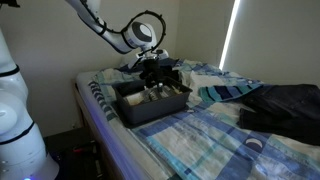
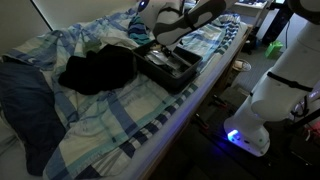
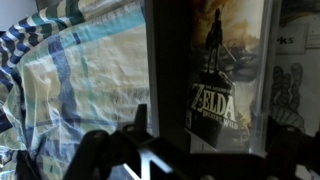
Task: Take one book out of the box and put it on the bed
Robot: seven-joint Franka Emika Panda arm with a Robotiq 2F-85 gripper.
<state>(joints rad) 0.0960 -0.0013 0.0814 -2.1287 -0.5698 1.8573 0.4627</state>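
Bed, the bench here, under a blue-and-white plaid blanket, shown in both exterior views; on it rests the dark grey box, with the arm reaching down, the jaws hanging just over its contents. Wrist view: the book lies inside the box, cover with pale lettering upward; the jaws are spread.

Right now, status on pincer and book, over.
Pincer low over box, jaws open. Book close before wrist camera, not yet on bed. No obstruction seen.
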